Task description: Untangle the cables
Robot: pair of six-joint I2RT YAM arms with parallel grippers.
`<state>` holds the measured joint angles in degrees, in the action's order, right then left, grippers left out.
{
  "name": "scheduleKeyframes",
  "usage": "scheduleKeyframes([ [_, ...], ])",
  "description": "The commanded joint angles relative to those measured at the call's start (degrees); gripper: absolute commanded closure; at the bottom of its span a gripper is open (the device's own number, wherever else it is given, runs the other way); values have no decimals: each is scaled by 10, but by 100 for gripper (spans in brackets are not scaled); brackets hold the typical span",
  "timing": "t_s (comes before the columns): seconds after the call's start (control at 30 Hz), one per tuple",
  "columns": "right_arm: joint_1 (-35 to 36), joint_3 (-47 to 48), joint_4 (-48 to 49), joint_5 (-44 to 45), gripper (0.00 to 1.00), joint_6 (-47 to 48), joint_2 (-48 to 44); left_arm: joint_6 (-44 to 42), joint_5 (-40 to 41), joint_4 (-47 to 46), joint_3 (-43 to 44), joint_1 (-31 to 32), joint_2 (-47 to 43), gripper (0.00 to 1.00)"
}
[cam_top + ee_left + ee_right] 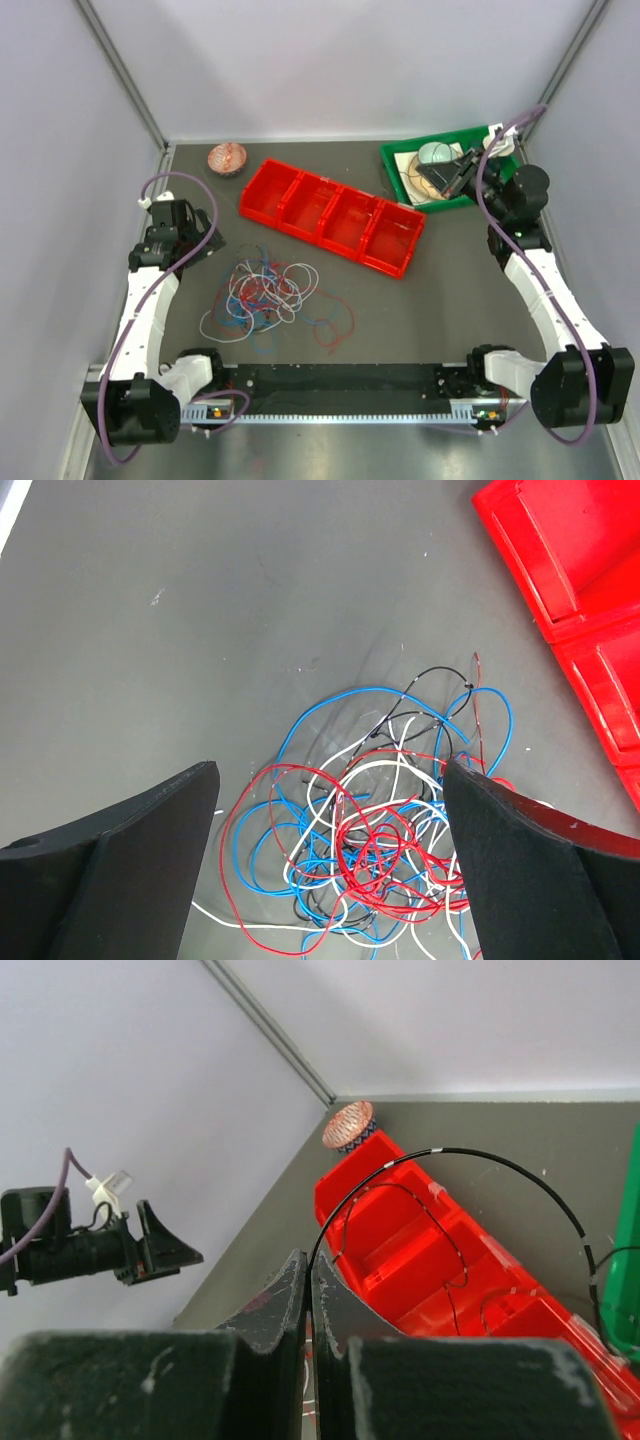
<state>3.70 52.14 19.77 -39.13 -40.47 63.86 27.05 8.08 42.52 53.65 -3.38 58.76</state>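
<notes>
The cables (265, 290) lie in a loose tangle of red, blue, white and black on the dark table, left of centre. In the left wrist view the tangle (390, 850) spreads below and between my left gripper's (330, 770) wide-open fingers, which hold nothing. Seen from the top, my left gripper (200, 235) hovers just left of the pile. My right gripper (455, 178) is at the far right over the green tray (398, 163). Its jaws (308, 1260) are shut on a thin black cable (470, 1153) that arcs up and right above the red tray (400, 1230).
A red tray (332, 215) with several compartments lies diagonally behind the tangle; its corner shows in the left wrist view (560, 560). A round pinkish object (227, 158) sits at the back left. The green tray holds a pale green bowl and a round wooden board on a white square. Walls enclose three sides.
</notes>
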Motion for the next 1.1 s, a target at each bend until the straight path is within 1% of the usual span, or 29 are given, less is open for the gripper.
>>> scheduleKeyframes([
  [0.0, -12, -18, 4, -2, 100, 22, -25, 2, -7, -15, 2, 1, 0, 1],
  [0.2, -12, -46, -24, 3, 100, 44, -37, 5, -9, -14, -6, 1, -1, 1],
  [0.43, -11, -69, -78, 17, 100, 70, -57, 6, -13, -14, -14, 1, -7, 1],
  [0.57, -12, -88, -100, 39, 100, 75, -58, 6, -17, -14, -14, 1, -8, 1],
  [0.77, -11, -81, -153, 79, 100, 81, -14, 7, -19, -15, -15, 2, -8, 1],
  [0.93, -11, -64, -194, 85, 100, 90, 40, 8, -19, -16, -21, 1, -11, 1],
  [1.07, -10, -68, -220, 99, 100, 97, 61, 9, -20, -17, -22, 1, -9, 1],
])
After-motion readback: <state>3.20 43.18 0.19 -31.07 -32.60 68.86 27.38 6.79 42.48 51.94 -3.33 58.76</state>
